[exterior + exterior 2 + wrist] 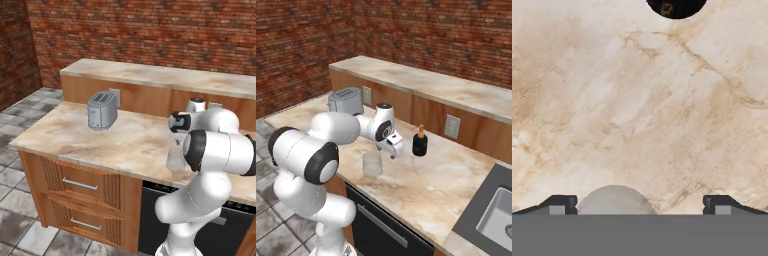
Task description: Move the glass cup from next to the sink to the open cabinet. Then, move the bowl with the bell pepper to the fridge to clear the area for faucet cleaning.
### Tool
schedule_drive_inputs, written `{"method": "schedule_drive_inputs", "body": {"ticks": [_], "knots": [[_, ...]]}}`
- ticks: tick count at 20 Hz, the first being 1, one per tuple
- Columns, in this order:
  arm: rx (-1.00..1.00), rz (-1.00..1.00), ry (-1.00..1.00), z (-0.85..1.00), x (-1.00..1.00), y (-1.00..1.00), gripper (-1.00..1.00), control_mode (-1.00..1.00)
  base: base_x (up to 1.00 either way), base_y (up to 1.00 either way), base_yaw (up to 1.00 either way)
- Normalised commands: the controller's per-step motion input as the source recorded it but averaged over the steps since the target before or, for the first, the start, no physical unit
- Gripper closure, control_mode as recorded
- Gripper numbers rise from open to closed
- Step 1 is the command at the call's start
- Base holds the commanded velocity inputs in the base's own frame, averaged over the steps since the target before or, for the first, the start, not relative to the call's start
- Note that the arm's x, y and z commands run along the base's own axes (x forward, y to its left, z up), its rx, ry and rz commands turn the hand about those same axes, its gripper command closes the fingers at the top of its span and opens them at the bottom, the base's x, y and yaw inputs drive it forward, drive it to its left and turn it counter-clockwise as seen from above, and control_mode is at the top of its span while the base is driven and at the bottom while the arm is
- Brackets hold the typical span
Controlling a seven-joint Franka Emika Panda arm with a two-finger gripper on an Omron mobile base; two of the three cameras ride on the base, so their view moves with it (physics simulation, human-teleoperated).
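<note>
Gripper [640, 204] wide open, empty, above glass cup [372, 164]; counter [456, 185], seemingly a dark bottle [420, 141] nearby

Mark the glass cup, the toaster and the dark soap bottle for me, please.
glass cup [372, 164], right base view, middle of its side wall.
toaster [102, 111], left base view, front face.
soap bottle [419, 143], right base view, dark body below the pump.

A rendered kitchen: marble counter [75, 135], toaster [102, 110], sink [495, 210], wooden drawers [80, 192], brick walls [150, 30].
</note>
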Motion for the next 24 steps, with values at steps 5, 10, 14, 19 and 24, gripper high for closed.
{"method": "schedule_drive_inputs", "body": {"ticks": [5, 10, 14, 19, 24], "knots": [[0.00, -0.06, -0.09, 0.61, 0.31, 0.24, -1.00, -1.00, 0.00, 0.00, 0.00], [0.00, -0.02, 0.00, 0.06, -0.87, 0.01, -1.00, -1.00, 0.00, 0.00, 0.00], [0.00, 0.00, 0.00, -0.01, -0.46, 0.00, -1.00, -1.00, 0.00, 0.00, 0.00], [-0.02, 0.00, 0.00, -0.07, 0.14, 0.09, -1.00, -1.00, 0.00, 0.00, 0.00], [0.00, 0.00, 0.06, -0.20, 0.09, 0.09, -1.00, -1.00, 0.00, 0.00, 0.00]]}}
